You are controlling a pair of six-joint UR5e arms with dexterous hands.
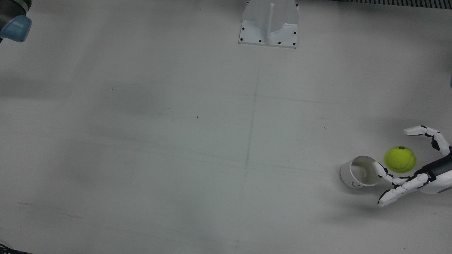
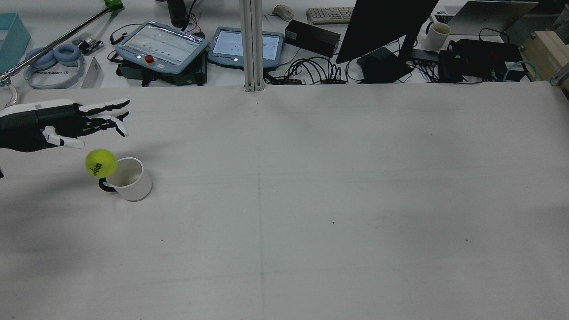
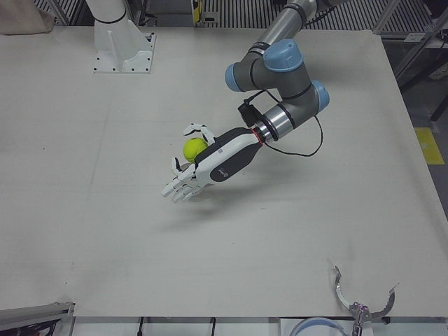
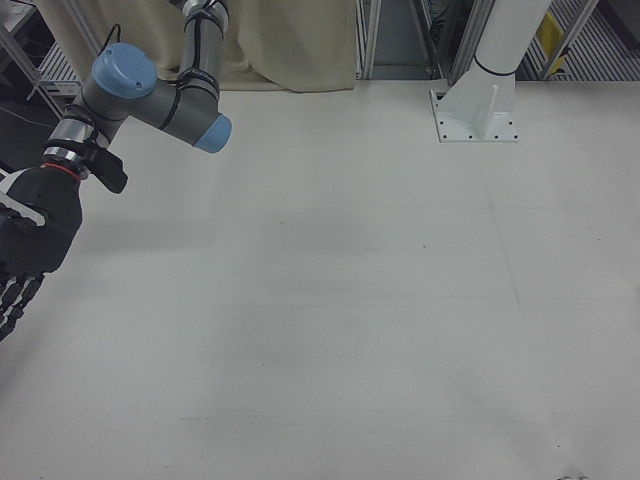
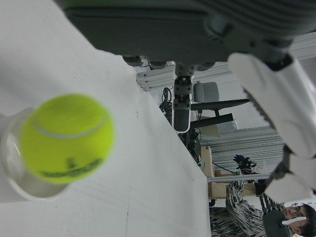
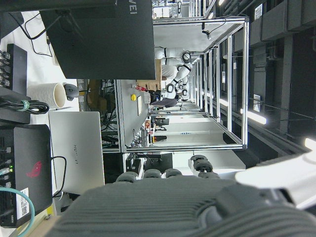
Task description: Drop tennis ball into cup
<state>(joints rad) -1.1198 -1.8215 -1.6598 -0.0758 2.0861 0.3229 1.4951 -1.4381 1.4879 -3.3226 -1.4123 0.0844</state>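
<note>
The yellow-green tennis ball (image 1: 400,159) (image 2: 101,163) (image 3: 194,148) (image 5: 66,138) is loose just under my left hand, touching none of its fingers. It is in mid-air, above the rim of the white cup (image 1: 358,173) (image 2: 129,180) (image 5: 12,170), on the handle side, slightly blurred. The cup stands upright near the table's edge on my left side. My left hand (image 1: 423,173) (image 2: 66,122) (image 3: 210,164) is open, palm facing sideways, fingers spread above ball and cup. The hand hides the cup in the left-front view. My right hand (image 4: 25,255) hangs far off at its own side with its fingers extended and holds nothing.
The arm's white pedestal (image 1: 270,24) stands at the far middle of the table. Beyond the table's near edge a desk holds tablets (image 2: 162,44), a monitor (image 2: 386,26) and cables. A metal clamp (image 3: 360,304) lies near the front edge in the left-front view.
</note>
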